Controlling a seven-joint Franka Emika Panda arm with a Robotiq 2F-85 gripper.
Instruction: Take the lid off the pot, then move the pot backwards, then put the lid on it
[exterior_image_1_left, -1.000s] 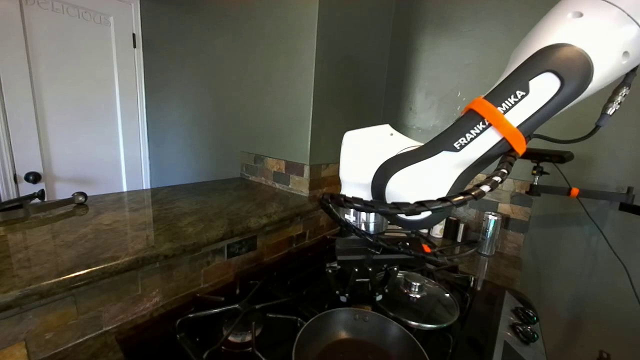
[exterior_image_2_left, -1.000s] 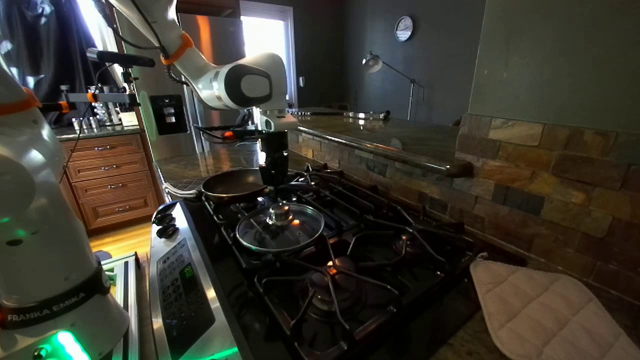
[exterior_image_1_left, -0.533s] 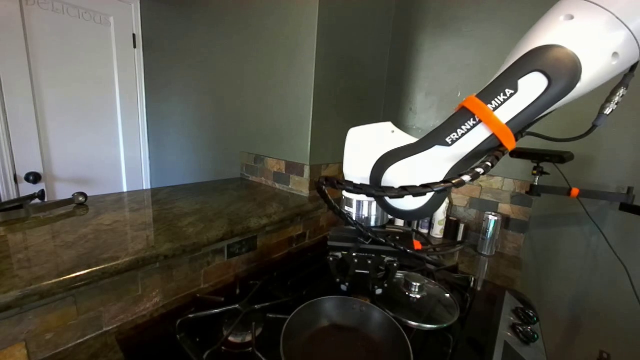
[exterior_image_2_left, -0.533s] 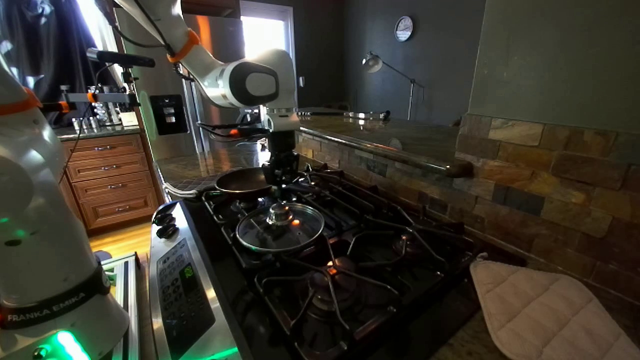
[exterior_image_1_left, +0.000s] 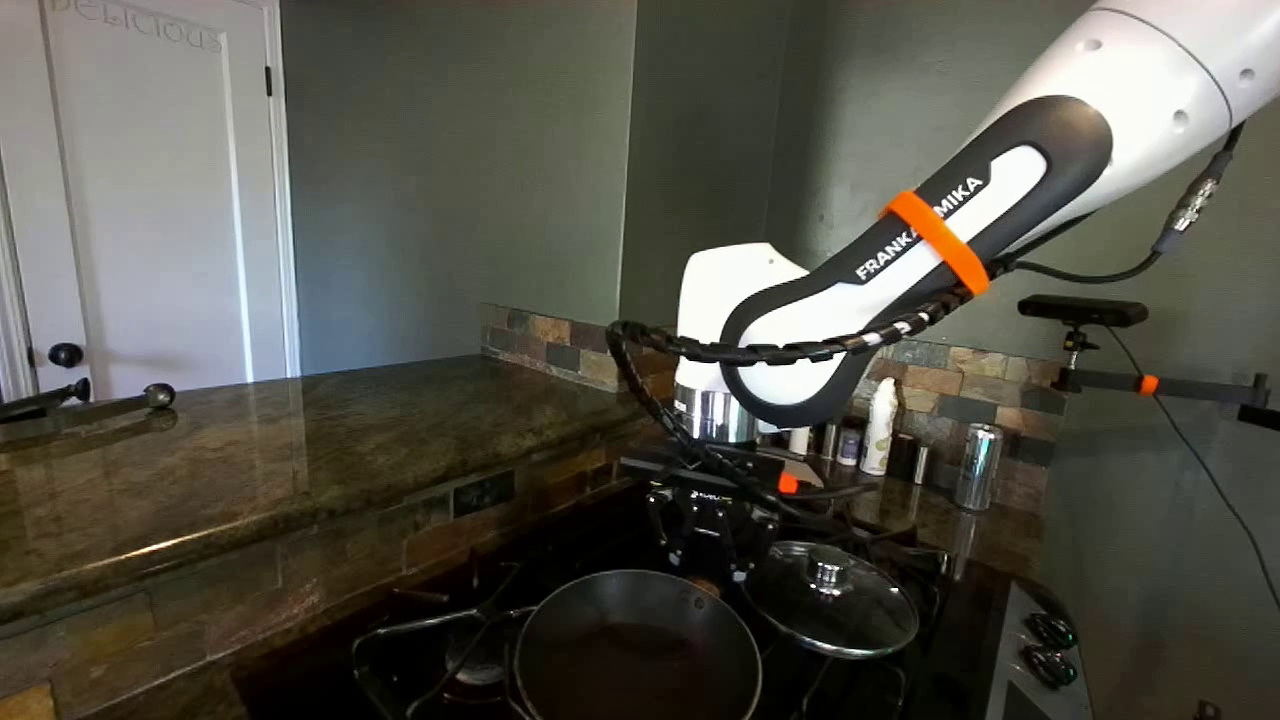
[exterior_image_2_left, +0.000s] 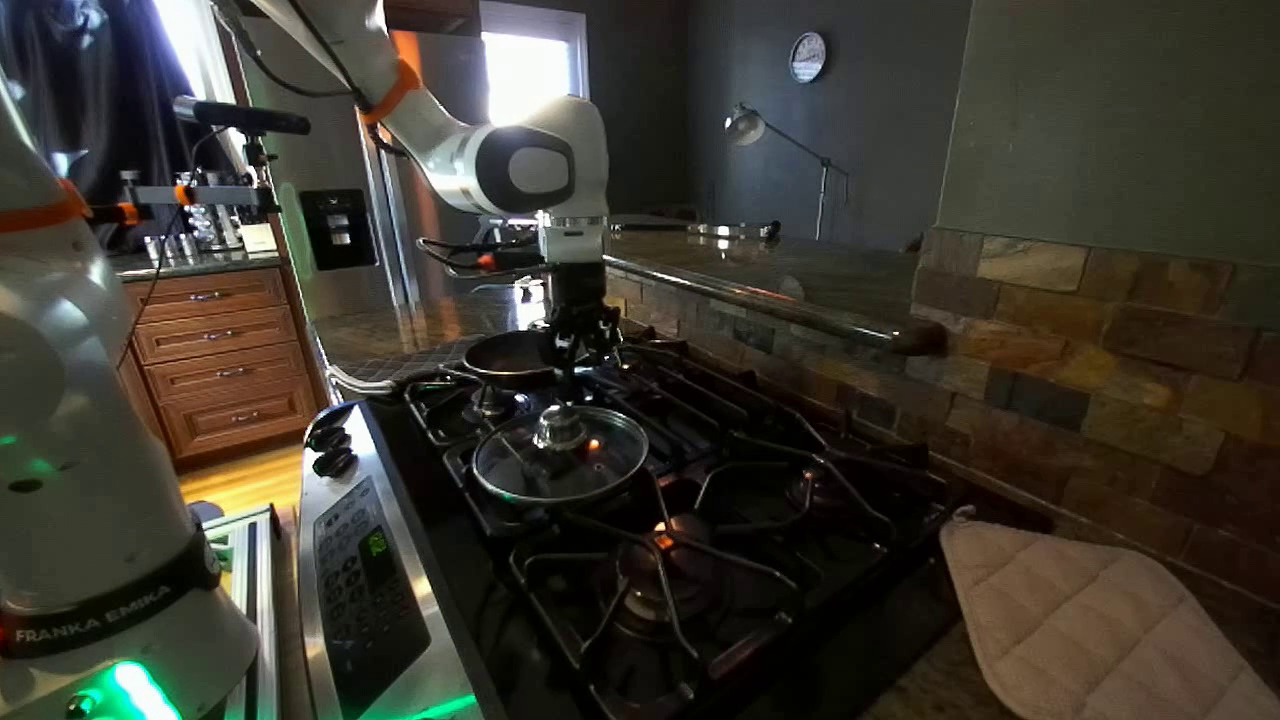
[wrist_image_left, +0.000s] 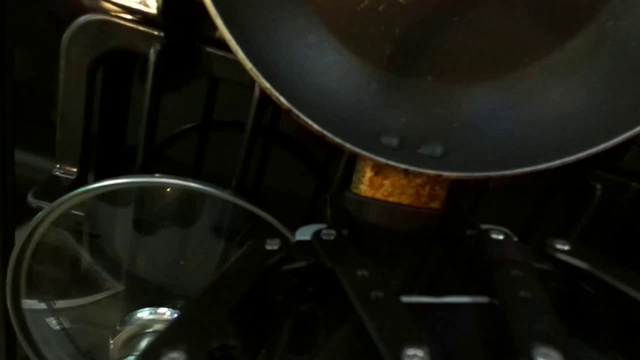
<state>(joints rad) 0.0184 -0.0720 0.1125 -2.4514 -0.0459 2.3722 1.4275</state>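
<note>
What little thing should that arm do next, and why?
Probably ease the pot a bit toward the tiled wall, over the back burner: the claw grips the pot's handle, the lid already lies aside, and that burner shows uncovered past the pot's rim.

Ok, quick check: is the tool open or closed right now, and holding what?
Tool: closed, holding the pot by its handle, by the look of it; the contact itself is too dark to make out.
</note>
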